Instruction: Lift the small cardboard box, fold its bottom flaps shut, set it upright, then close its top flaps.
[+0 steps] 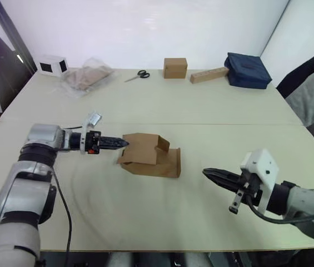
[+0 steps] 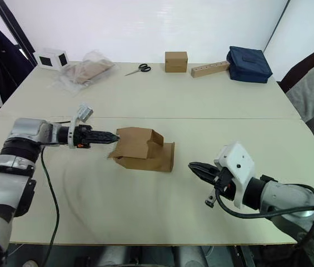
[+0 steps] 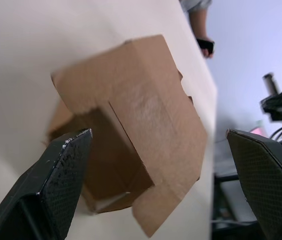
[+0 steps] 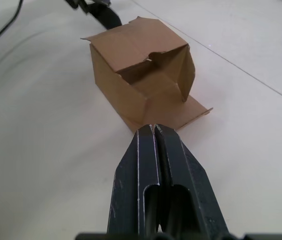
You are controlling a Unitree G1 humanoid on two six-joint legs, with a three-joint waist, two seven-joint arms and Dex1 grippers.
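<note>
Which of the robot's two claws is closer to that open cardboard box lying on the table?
The left. The left gripper sits right at the small cardboard box, fingers spread by its near end. The right gripper points at the box from the other side, shut, with bare table between.

Bare table [image 1: 145, 211] all around the small cardboard box [image 1: 148, 157], clutter well apart at far edge

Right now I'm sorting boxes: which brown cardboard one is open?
The box lying mid-table between the claws, flaps splayed. The small cube at the far edge is shut.
</note>
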